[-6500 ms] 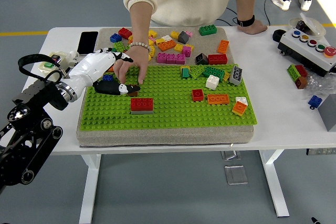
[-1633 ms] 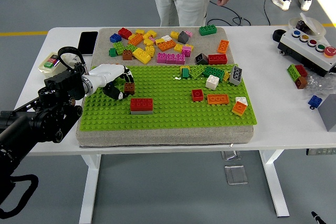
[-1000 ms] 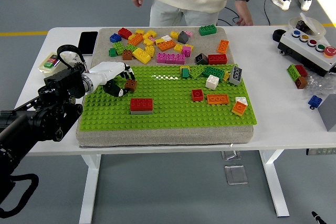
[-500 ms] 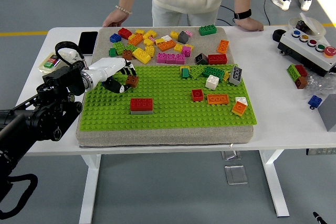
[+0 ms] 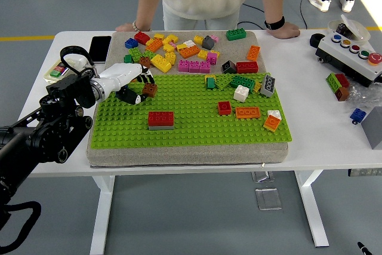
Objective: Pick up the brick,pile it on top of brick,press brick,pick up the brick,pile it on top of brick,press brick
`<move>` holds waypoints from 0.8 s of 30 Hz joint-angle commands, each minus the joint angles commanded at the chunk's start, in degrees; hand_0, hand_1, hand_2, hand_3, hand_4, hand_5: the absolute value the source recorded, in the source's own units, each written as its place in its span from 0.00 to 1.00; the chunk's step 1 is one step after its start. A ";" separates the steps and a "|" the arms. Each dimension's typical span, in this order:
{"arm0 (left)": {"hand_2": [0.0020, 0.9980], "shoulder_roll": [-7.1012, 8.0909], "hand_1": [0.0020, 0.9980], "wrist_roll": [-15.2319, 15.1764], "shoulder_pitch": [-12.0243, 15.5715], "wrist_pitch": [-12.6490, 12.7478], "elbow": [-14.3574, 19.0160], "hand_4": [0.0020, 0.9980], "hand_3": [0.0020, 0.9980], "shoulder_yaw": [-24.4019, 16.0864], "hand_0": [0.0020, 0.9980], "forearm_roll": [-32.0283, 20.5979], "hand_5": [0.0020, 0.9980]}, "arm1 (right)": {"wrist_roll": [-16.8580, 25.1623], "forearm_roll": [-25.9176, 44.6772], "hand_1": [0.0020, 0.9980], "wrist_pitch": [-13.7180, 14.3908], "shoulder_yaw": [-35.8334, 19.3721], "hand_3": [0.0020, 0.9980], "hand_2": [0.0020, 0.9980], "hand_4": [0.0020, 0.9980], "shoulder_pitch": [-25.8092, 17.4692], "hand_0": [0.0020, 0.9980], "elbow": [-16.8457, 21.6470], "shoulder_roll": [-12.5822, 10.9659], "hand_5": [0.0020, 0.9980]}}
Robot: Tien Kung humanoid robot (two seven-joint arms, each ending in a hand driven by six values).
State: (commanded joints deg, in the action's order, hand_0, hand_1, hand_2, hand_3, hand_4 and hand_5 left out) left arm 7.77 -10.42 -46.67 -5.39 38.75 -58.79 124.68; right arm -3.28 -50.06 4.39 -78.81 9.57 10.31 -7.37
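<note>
The left robot hand (image 5: pixel 132 85) reaches right over the green board (image 5: pixel 191 125), fingers clamped on 1 brown brick (image 5: pixel 150 91).

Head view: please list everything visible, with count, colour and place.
Green studded baseplate: one, on a grey pad.
Small brown brick: one, held at the baseplate's far left.
Red brick on a grey brick: one stack, near left of the baseplate.
Loose plastic bricks: many, mixed colours, on the pad's far strip and the baseplate's right half.
Black phone: one, far left of the white table.
Button box: one, grey, far right.
Person: hands resting on the far edge.
Robot's left hand: white, fingers closed on the brown brick.
</note>
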 joint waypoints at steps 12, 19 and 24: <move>0.60 1.15 0.64 1.99 3.15 -1.11 7.38 0.43 0.54 -2.62 0.68 1.23 0.00 | 0.43 -0.19 0.68 -0.01 -0.35 0.74 0.73 1.00 -0.33 0.75 0.00 -0.18 0.64; 0.59 2.53 0.63 3.86 6.34 -1.92 13.96 0.43 0.54 -3.32 0.67 2.02 0.00 | 0.67 -0.41 0.68 -0.07 -0.85 0.74 0.73 1.00 -0.69 0.75 0.00 -0.41 0.64; 0.60 3.36 0.63 5.28 8.74 -2.74 18.74 0.43 0.54 -3.94 0.67 2.35 0.00 | 0.80 -0.53 0.68 -0.18 -1.16 0.74 0.73 1.00 -1.00 0.75 0.00 -0.51 0.64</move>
State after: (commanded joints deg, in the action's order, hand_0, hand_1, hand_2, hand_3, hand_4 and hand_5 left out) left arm 11.13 -5.14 -37.93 -8.13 57.49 -62.73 127.03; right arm -2.48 -50.59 4.21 -79.97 8.58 10.31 -7.89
